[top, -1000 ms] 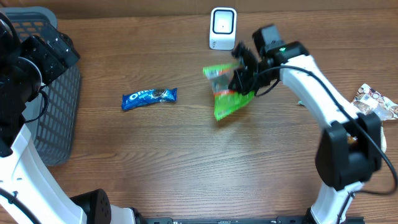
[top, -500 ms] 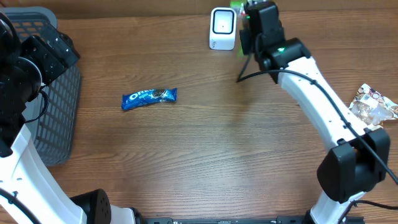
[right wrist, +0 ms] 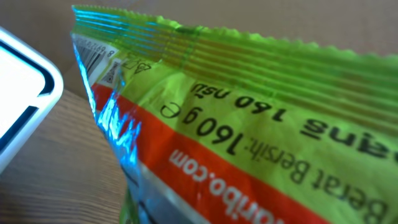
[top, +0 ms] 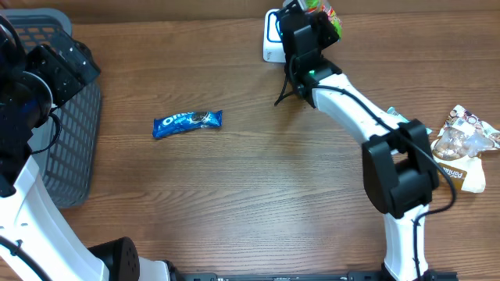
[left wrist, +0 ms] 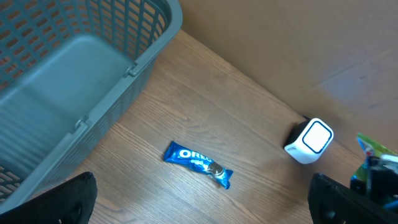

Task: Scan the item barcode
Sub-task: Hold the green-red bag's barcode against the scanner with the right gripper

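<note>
The right pincer (top: 308, 23) is reaching to the far edge of the counter (top: 258, 187) and is clamping tight on the bag (top: 326, 16), a green pack with an orange band. From overhead, the bag is showing just past the black wrist, right beside the scanner (top: 270, 43), a small white box that the arm is partly covering. In the right wrist view the bag (right wrist: 249, 137) is filling nearly the whole frame, its crimped edge running along the top and its print reading upside down. A sliver of barcode (right wrist: 93, 59) is sitting at the bag's upper left corner, close to the scanner's white face (right wrist: 22, 106); whether the two are touching is not clear. The pincer's own fingers are not showing there.

The left pincer (left wrist: 202, 190) is hanging wide open and is holding nothing, its dark fingertips (left wrist: 74, 199) peeking in at the bottom corners of its own view. It is hovering near the basket (left wrist: 155, 34), which is standing at the counter's left edge. An Oreo bar (top: 187, 122) is lying flat on the bare wood, well apart from both arms. Some snack packs (top: 467, 136) are lying at the right edge.
</note>
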Controlling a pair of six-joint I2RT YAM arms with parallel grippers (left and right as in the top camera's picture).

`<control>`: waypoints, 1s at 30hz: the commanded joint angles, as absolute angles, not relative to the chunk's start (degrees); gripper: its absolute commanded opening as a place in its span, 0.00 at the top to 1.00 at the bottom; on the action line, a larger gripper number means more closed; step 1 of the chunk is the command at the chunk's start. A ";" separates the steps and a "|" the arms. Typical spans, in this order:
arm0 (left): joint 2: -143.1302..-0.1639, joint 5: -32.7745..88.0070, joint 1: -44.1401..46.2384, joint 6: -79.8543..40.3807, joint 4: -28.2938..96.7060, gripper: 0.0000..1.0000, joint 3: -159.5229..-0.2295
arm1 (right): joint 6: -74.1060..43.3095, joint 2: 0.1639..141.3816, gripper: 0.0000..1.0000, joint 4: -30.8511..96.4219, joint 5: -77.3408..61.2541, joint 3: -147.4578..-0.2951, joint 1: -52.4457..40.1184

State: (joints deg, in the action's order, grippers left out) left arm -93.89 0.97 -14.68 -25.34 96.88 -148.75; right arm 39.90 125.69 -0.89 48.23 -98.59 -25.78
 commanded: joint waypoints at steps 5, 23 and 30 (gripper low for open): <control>-93.76 0.43 -14.98 -24.64 96.79 0.00 -148.62 | 57.63 131.55 0.96 -13.08 50.92 -99.33 -27.27; -93.76 0.43 -14.98 -24.64 96.79 0.00 -148.62 | 67.79 137.88 0.96 -28.36 46.30 -99.33 -27.29; -93.76 0.43 -14.98 -24.64 96.79 0.00 -148.62 | 69.93 141.14 0.96 -33.58 45.80 -99.33 -25.65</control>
State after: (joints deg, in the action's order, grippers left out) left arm -93.89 0.97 -14.68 -25.34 96.88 -148.75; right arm 68.18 140.31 -31.62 46.17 -98.45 -26.98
